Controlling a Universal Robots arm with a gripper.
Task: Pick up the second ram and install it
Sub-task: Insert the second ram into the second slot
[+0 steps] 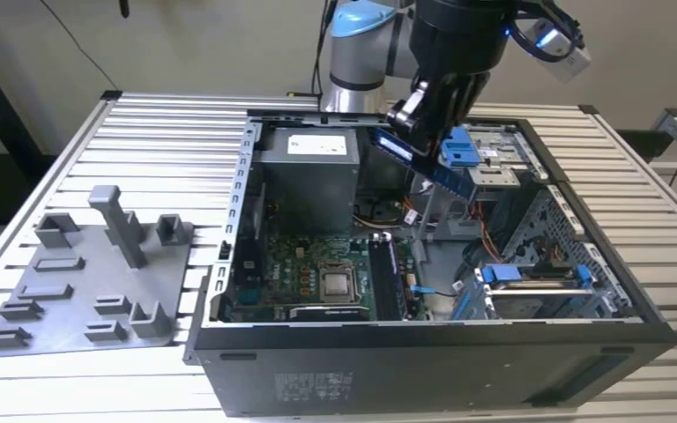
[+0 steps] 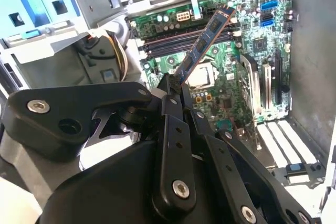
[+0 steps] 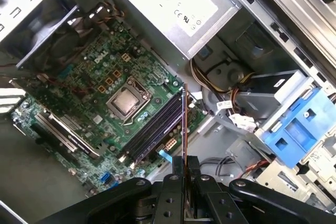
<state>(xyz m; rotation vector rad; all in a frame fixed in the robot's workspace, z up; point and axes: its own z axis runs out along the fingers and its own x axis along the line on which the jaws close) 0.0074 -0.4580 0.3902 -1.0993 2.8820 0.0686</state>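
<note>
— Black metal gripper in the exterior view: what have you got in it?

— One thing. I see its fingers pinched onto the second ram, a long, thin, dark memory stick. It is held tilted in the air above the one open black steel computer case. On the exterior view's left I count one flat grey plastic fixture plate on the ribbed aluminium table, well apart from the stick. Inside the case I count one boxy grey power supply and two blue plastic drive brackets.

— And the second wrist view?

— The gripper clamps the second ram near its middle. One end slants out over the one green motherboard, with a row of small chips along its face.

— The first wrist view?

— There I see the second ram edge-on, a thin line rising from the gripper. Beneath it lie one square silver processor and one bank of long black memory slots. I can't tell how many slots there are. The stick is not seated in any of them.
</note>
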